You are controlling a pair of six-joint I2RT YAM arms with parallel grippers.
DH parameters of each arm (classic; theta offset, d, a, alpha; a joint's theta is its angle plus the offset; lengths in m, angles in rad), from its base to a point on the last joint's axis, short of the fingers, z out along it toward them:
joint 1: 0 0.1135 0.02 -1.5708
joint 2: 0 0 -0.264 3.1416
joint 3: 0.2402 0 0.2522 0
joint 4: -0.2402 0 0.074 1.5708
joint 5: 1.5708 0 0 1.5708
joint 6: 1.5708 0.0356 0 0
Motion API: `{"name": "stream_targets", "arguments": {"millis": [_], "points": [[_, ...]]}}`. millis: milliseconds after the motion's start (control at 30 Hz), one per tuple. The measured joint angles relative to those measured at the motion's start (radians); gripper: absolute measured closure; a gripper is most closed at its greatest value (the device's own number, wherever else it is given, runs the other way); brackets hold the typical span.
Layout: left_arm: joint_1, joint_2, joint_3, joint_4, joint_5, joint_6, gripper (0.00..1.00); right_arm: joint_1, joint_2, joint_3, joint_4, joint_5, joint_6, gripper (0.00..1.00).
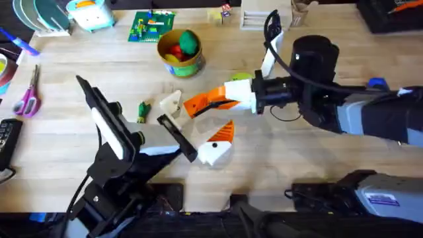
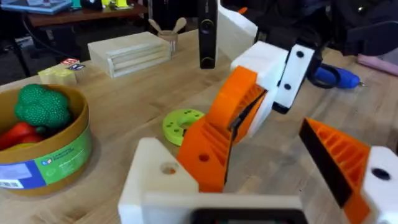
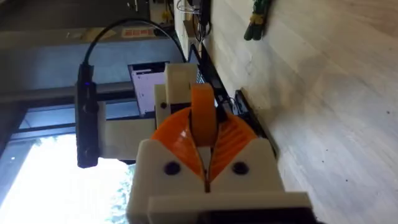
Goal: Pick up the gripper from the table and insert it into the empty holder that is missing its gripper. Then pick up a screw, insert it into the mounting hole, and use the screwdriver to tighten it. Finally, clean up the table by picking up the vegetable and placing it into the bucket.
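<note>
My right gripper is shut on the gripper, an orange ribbed wedge. It holds the wedge tilted against the holder, the bare white finger block of my left gripper. In the left wrist view the wedge rests on the holder beside the mounting hole. My left gripper is open, and its other finger carries an orange pad. The vegetable lies left of the holder. The bucket stands behind with toys inside. The screwdriver lies far right. No screw can be made out.
A green round disc lies behind the right gripper. Pink scissors are at the far left. A wooden box and a green brick plate sit at the back edge. A black cable loops above the right arm.
</note>
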Motion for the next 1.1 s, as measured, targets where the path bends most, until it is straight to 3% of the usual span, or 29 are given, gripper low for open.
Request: {"name": "stream_targets", "arguments": {"millis": [1100], "points": [[0.004,0.000,0.000,0.000,-0.034,0.000,0.008,0.060,0.000,0.015,0.115,0.053,0.042,0.992]]}}
